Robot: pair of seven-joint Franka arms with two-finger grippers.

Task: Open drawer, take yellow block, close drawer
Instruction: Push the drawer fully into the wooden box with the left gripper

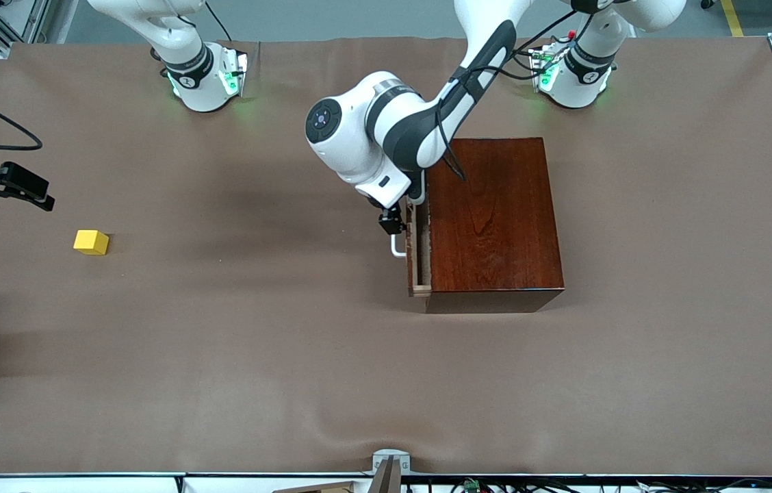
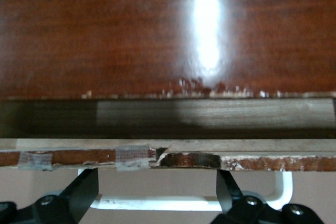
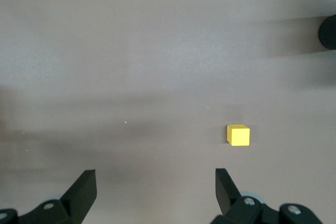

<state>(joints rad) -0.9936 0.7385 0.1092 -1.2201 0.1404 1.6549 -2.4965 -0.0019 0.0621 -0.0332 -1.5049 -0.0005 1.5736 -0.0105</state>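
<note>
Already the yellow block sits out on the counter. Both grippers, left gripper and right gripper, are spread; the drawer (nearly shut) needs closing.

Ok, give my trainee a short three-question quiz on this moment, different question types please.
1. True or false: the yellow block lies inside the drawer.
2. Which pincer is at the drawer's white handle? A) left pincer B) right pincer
3. Fill in: the drawer is pulled out only a ____ way from the wooden box.

Key: 1 false, it lies on the table toward the right arm's end, below the open right pincer. 2 A, fingers open, straddling the handle. 3 little.
</note>
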